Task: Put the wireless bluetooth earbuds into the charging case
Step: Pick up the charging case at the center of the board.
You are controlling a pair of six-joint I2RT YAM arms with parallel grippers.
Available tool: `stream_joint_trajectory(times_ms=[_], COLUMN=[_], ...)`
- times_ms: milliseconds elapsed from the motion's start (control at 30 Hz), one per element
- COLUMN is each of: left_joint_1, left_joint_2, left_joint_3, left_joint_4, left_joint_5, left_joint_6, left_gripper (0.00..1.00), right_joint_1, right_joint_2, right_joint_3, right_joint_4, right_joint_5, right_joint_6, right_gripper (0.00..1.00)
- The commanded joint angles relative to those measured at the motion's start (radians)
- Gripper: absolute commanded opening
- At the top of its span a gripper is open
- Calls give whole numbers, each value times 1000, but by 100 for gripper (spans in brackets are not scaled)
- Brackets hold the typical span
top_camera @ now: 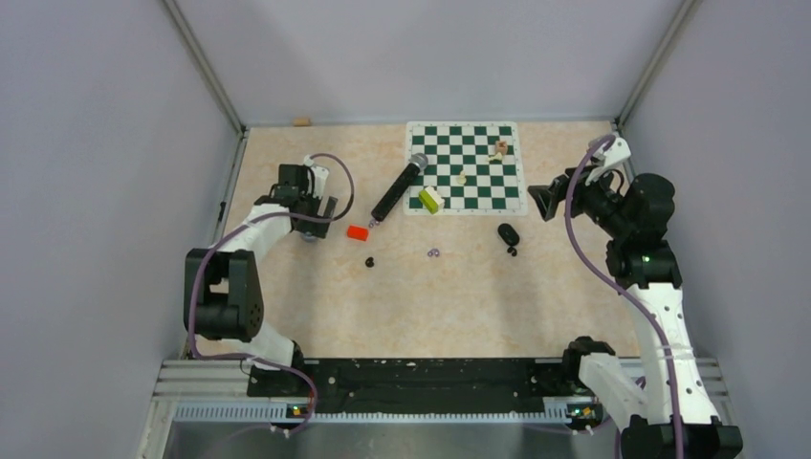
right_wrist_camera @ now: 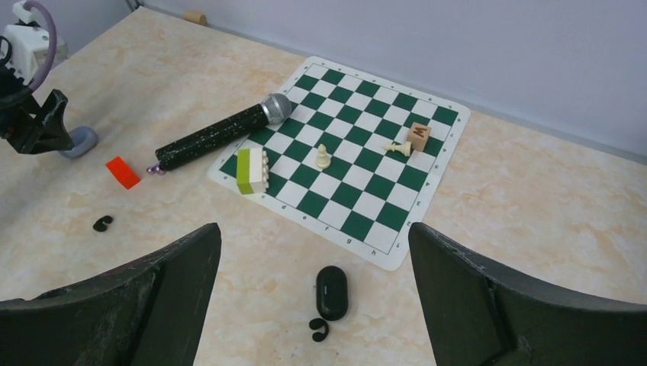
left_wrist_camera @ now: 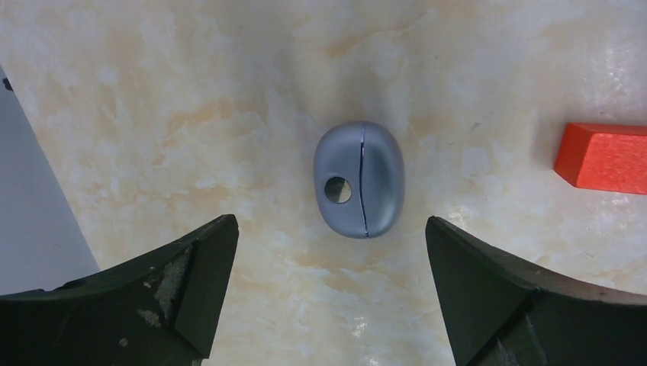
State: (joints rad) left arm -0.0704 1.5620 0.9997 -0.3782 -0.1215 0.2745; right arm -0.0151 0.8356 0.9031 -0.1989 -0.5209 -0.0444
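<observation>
A closed blue-grey charging case (left_wrist_camera: 358,180) with a seam and a round hole lies on the table just ahead of my open left gripper (left_wrist_camera: 332,225), between its fingers' lines but untouched. In the top view the left gripper (top_camera: 320,218) hovers at the left. A closed black case (right_wrist_camera: 332,293) lies with a black earbud (right_wrist_camera: 318,329) touching its near end, below my open, empty right gripper (right_wrist_camera: 313,236). A second black earbud (top_camera: 369,261) and a small pale purple piece (top_camera: 432,252) lie mid-table.
A red block (left_wrist_camera: 603,156) lies right of the blue-grey case. A black microphone (top_camera: 400,187) lies diagonally beside the chessboard (top_camera: 464,143), which carries a yellow-green brick (top_camera: 430,199), chess pieces and a wooden cube (right_wrist_camera: 418,136). Walls enclose the table.
</observation>
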Motion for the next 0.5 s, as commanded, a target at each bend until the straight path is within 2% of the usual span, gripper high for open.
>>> stream_joint_trajectory(times_ms=[0,267,467], left_joint_1=[31,64,98], left_joint_2=[33,100,178], left_joint_3=[65,114,144], left_joint_4=[-17,-70,-72], left_joint_5=[30,186,171], left_joint_6=[-56,-90,-115], left_gripper=[99,92,86], right_joint_1=[9,10,9], right_joint_2=[-10,-14,-9], right_joint_3=[-4,-7,-9], right_joint_4=[49,52,55], right_joint_5=[-17,-16,-17], right_joint_6=[-6,-3,-4], right_gripper=[91,91,90])
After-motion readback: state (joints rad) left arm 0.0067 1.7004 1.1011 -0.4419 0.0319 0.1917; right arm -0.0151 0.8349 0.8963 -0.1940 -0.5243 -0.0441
